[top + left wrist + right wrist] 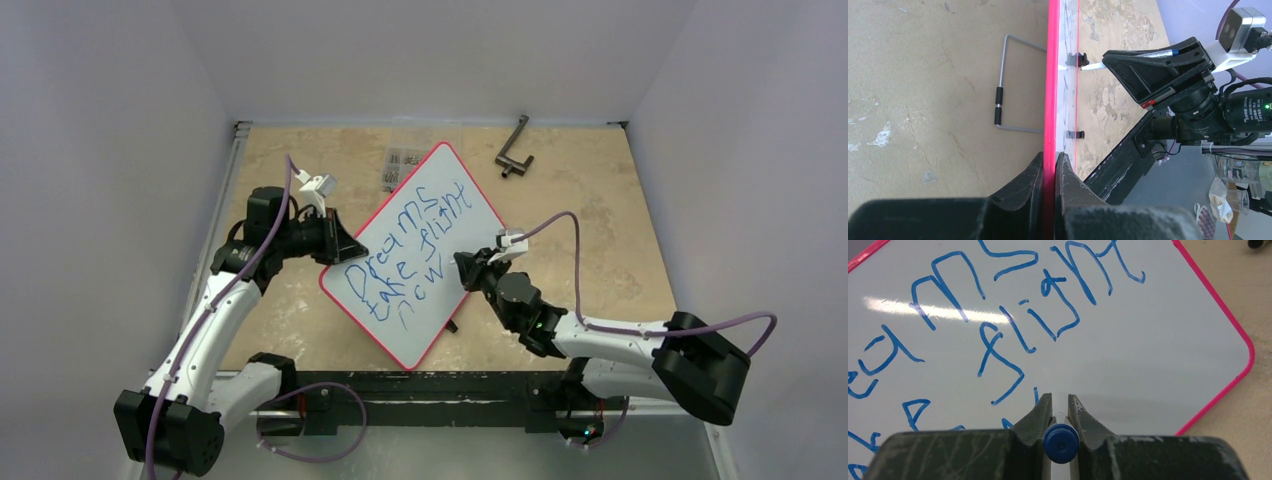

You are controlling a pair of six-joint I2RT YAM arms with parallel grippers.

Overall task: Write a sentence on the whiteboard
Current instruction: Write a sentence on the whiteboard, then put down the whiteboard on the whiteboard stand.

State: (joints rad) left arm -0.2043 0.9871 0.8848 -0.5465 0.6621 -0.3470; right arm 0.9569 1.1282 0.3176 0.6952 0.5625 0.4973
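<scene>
The whiteboard (475,205), white with a red rim, lies slanted across the table's middle. On it is the sentence (400,250) in blue marker, reading "Dreams take flight now". My left gripper (340,245) is shut on the board's left edge; the left wrist view shows the red rim (1051,75) pinched between the jaws of that gripper (1050,160). My right gripper (468,268) is shut on a blue-capped marker (1061,442), by the last word. Its white tip (1089,66) is at the board's face. The right wrist view shows the lettering (1013,315) on the board (1158,350).
A black bent bracket (513,150) lies at the back right and a small clear packet (400,165) behind the board. A grey wire stand (1003,85) shows behind the board's back. Small black pieces stick out past the board's far edge. White walls enclose the table.
</scene>
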